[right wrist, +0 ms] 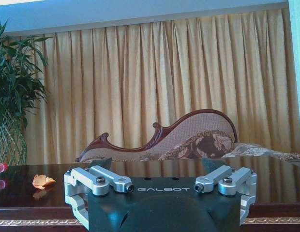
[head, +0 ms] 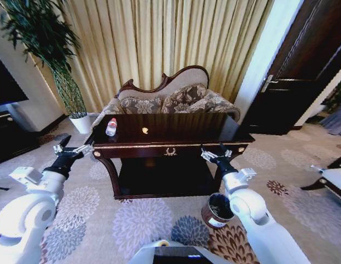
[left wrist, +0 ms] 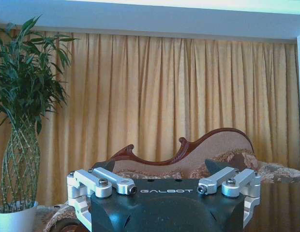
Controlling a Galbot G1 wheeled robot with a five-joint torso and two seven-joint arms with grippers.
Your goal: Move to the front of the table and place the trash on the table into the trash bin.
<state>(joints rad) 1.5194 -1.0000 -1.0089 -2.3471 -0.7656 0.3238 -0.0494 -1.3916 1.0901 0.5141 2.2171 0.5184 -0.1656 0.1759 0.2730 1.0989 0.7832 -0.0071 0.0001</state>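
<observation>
Both metal-fingered grippers, left (head: 72, 148) and right (head: 214, 154), are being held wide open and empty before the glossy dark table (head: 176, 147), its clear bottle (head: 111, 127) lying beyond the left fingers.

Looked like a formal living room, home or hotel suite. Evidence: carved-wood chaise sofa (head: 170, 98) w/ patterned cushions, floor-length gold curtains (head: 159, 38) behind it, glossy dark console table (head: 214, 127) w/ gold trim, floral carpet (head: 104, 220), tall potted plant (head: 55, 60) in white pot, dark panelled door (head: 308, 66) at right.
</observation>
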